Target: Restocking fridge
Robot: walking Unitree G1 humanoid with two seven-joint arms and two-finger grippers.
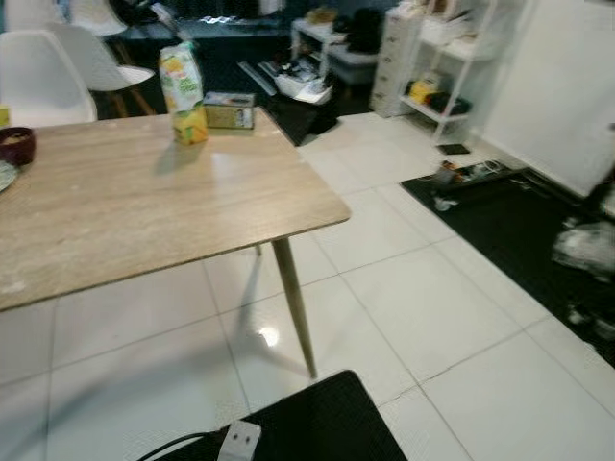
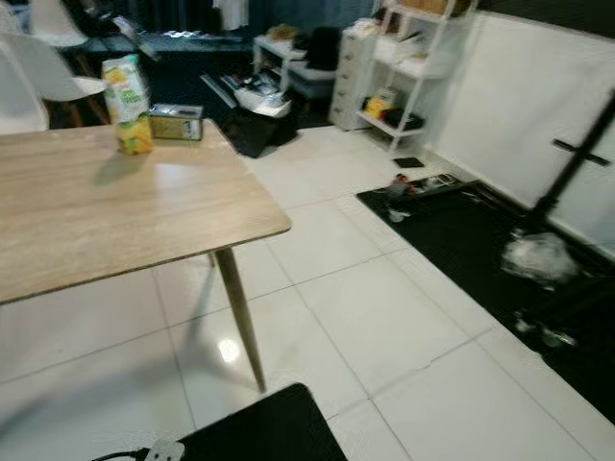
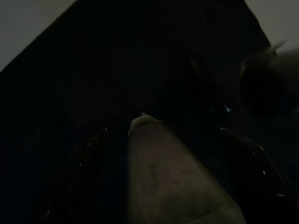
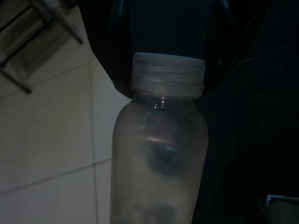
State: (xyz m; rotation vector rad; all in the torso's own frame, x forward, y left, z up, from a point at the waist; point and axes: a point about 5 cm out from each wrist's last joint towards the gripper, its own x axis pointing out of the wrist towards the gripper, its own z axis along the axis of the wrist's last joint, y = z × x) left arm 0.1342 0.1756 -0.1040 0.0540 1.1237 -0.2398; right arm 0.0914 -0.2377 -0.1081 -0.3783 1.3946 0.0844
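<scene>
Two head cameras look forward and down from standing height across a room. Both take in the same wooden table [image 1: 144, 202], with a juice carton [image 1: 183, 91] standing near its far edge, white floor tiles [image 1: 423, 307] and a white shelving unit [image 2: 408, 72] far off. The right eye view sits slightly to the side, so the table lies further toward its left edge and more of a white wall [image 2: 538, 125] appears. The left wrist camera is very dark, looking along a pale object [image 3: 173, 182] pressed close to the lens. The right wrist camera looks at very close range along a clear capped bottle [image 4: 161, 154], with floor tiles beyond.
</scene>
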